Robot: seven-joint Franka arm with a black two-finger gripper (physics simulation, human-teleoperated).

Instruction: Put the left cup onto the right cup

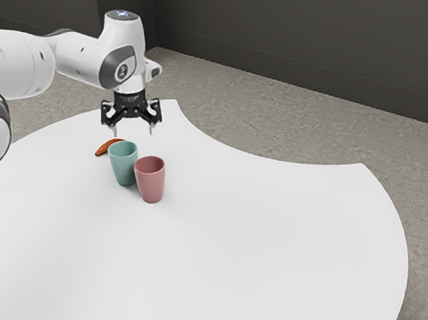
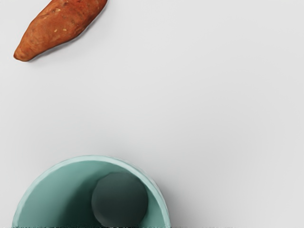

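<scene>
Two cups stand on the white table (image 1: pixel 267 238). At the left lies a sweet potato (image 1: pixel 107 147), just beside the green cup (image 1: pixel 123 163). Above that cup hangs the gripper (image 1: pixel 131 127), spread wide and holding nothing. The pink cup (image 1: pixel 150 178) stands just to the right.

**A:** Where did the two cups stand?

**B:** Both stood upright on the table (image 1: pixel 266 246), toward the exterior view's left. The left cup (image 1: pixel 123 162) was just beside the right cup (image 1: pixel 150 178), which sat slightly nearer the camera. I couldn't tell whether they touched.

**A:** And the sweet potato (image 1: pixel 107 147)?

**B:** It lay on the table just behind the left cup, on the side away from the right cup. The wrist view showed bare table between the two.

**A:** And the gripper (image 1: pixel 131 128)?

**B:** It hung above the table, behind the left cup and higher than its rim, touching nothing.
</scene>
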